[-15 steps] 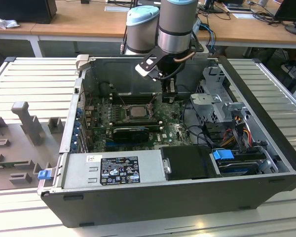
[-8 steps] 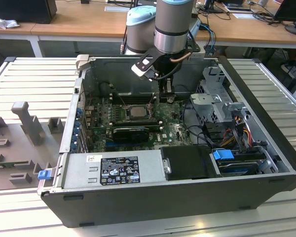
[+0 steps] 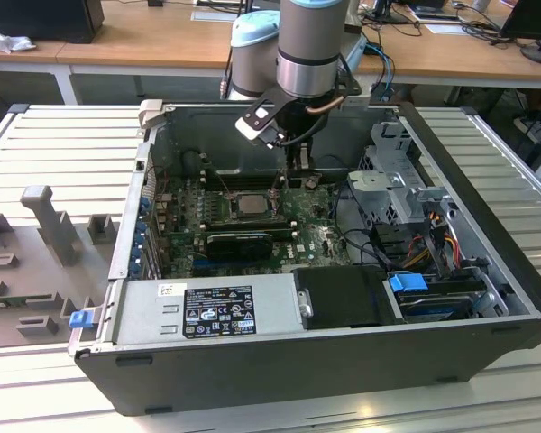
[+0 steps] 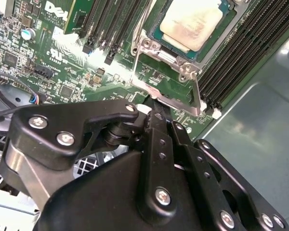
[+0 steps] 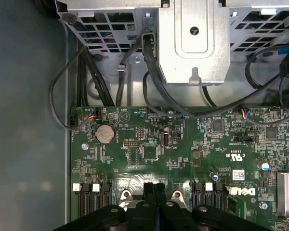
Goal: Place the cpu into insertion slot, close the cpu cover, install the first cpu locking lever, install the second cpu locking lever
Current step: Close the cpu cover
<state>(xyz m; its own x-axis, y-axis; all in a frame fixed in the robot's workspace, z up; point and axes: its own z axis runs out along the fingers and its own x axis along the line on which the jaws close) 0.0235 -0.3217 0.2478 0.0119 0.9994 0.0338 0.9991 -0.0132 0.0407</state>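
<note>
The cpu [image 4: 192, 21] lies flat in the insertion slot [image 3: 250, 204] on the green motherboard, its pale metal top showing. The silvery cpu cover [image 4: 182, 61] lies down around the chip's edges. A thin metal locking lever [image 4: 196, 94] runs along the socket's side, and a lever bar crosses just in front of my fingertips. My gripper [image 4: 153, 107] is shut, and its black fingers [image 5: 148, 188] are pressed together. It hangs low over the board beside the socket, on the exterior view's right [image 3: 295, 171]. Whether the lever is caught between the fingers I cannot tell.
Long black memory slots [image 4: 236, 53] flank the socket. A grey drive cage [image 5: 195, 43] with black cables [image 5: 149, 77] stands to the right of the board in the exterior view. The power supply [image 3: 207, 309] and a black drive bay [image 3: 343, 298] fill the case front. The case walls [image 3: 131, 225] close in all round.
</note>
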